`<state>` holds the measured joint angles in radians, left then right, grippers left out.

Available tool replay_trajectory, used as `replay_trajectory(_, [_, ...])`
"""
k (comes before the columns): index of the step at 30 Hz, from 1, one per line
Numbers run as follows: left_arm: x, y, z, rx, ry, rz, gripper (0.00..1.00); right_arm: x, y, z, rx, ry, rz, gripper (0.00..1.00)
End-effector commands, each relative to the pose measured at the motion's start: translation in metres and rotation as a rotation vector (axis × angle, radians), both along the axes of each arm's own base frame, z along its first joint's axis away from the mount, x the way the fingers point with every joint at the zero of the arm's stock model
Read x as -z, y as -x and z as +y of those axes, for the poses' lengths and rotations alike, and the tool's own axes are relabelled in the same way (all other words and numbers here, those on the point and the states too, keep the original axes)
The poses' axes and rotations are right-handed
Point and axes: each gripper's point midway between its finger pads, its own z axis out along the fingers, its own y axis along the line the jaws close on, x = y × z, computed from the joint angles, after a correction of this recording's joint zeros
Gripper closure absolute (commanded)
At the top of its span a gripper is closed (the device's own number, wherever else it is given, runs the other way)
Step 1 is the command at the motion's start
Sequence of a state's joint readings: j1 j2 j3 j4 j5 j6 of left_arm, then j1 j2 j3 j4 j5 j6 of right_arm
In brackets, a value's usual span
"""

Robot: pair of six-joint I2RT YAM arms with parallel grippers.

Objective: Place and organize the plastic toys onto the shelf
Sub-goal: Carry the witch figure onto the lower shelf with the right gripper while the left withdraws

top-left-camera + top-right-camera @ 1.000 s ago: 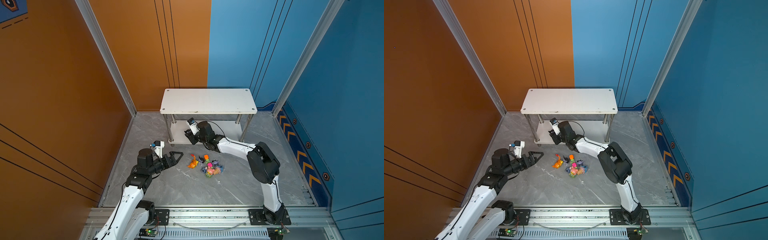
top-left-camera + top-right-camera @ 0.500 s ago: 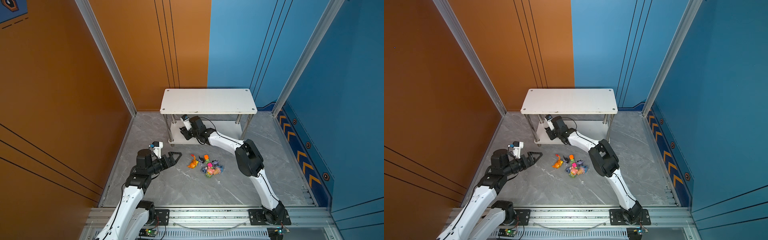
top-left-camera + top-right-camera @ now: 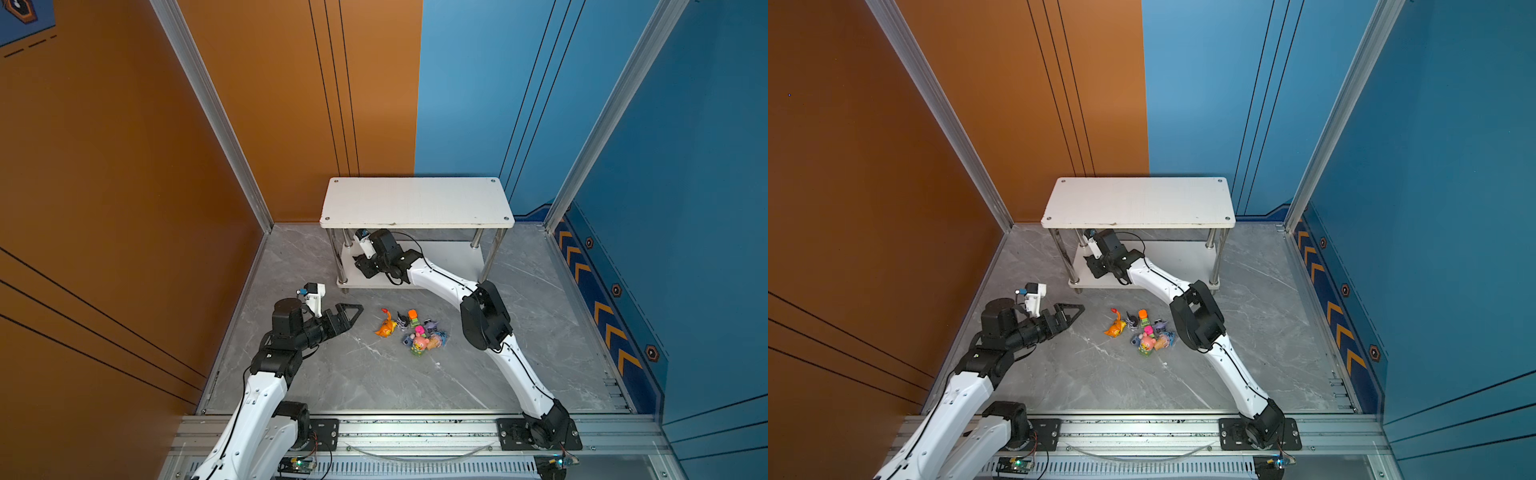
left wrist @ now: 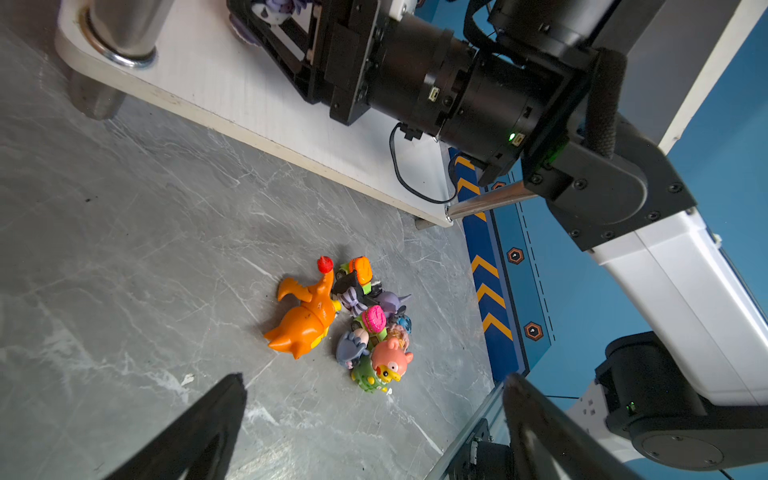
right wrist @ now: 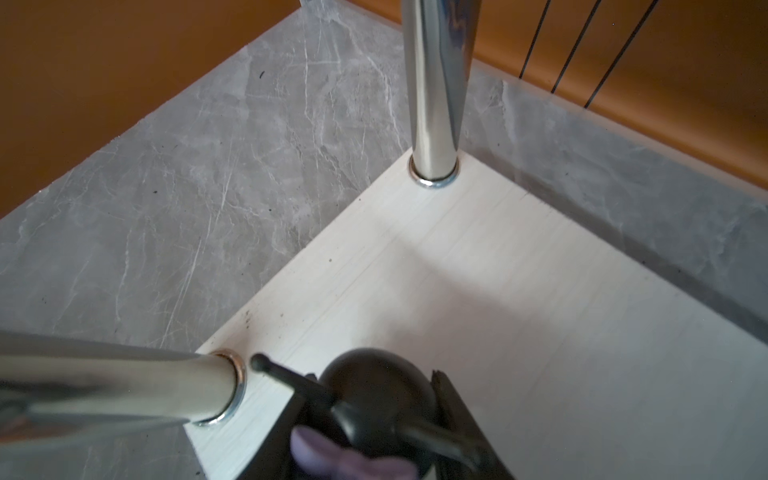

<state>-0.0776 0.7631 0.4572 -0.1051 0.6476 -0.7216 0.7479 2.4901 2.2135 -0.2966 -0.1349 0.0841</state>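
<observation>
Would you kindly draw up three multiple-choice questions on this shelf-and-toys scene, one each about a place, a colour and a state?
1. Where on the shelf is the right gripper?
A. on top of it
B. over its lower board
C. behind it

2. What colour is the largest toy in the pile?
A. white
B. orange
C. silver

3. How is the left gripper?
A. open, holding nothing
B. shut on a toy
C. shut on a post

Answers:
1 B: in the right wrist view it holds a black-and-purple toy over that board.
2 B: the orange creature outsizes its neighbours.
3 A: its fingers stand wide apart, short of the pile.
</observation>
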Motion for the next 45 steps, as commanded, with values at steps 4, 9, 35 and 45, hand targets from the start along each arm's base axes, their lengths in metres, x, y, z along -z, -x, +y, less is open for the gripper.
replay_trajectory(4, [0.004, 0.003, 0.000, 0.019, -0.007, -0.007, 0.02, 0.003, 0.004, 0.003, -0.004, -0.016, 0.049, 0.71])
replay_trajectory(9, [0.005, 0.003, 0.001, 0.017, -0.006, -0.005, 0.02, 0.004, 0.003, 0.002, -0.003, -0.017, 0.050, 0.71])
replay_trajectory(35, [0.005, 0.001, 0.002, 0.014, 0.002, -0.005, 0.02, 0.003, 0.001, -0.010, 0.030, -0.050, 0.061, 0.30])
replay_trajectory(45, [0.003, 0.001, 0.002, 0.014, 0.005, -0.008, 0.02, -0.002, 0.014, -0.022, 0.010, -0.031, 0.043, 0.23])
